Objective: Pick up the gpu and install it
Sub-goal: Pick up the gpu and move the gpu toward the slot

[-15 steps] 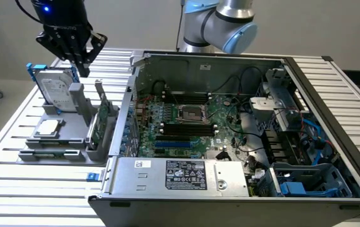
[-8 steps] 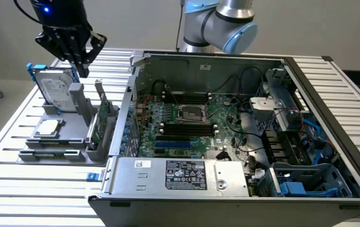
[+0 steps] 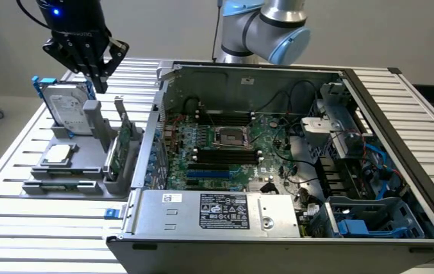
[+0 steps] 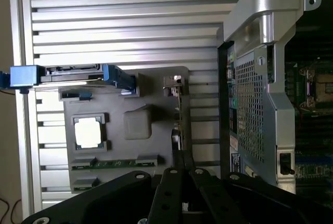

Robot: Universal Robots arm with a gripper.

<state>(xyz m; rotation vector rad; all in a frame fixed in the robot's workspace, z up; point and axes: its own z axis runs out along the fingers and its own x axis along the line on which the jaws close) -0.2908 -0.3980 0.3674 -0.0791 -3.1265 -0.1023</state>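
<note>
The gpu [image 3: 123, 137] stands on edge in a grey parts tray [image 3: 87, 171], in the slot nearest the open computer case [image 3: 278, 231], with its silver end bracket rising at one end. The exterior view shows its green face. The wrist view shows the card edge-on as a thin line [image 4: 179, 110], and the end nearest my fingers is hidden behind them. My gripper [image 3: 100, 85] hangs above the tray, apart from the gpu, with its tips drawn together on nothing. In the wrist view these tips [image 4: 183, 155] lie nearly in line with the card's edge. Beyond the gpu the tray carries a hard drive in a blue frame [image 3: 68, 105] [image 4: 73, 75], a processor [image 3: 59, 153] [image 4: 88, 133] and memory sticks [image 3: 57, 185], which are easy to make out in the wrist view. The motherboard [image 3: 224, 142] lies open in the exterior view. The wrist view gives the case's perforated wall [image 4: 255, 99], with the board cut off at the frame edge. Tray and case rest on a slatted table [image 3: 19, 228].
</note>
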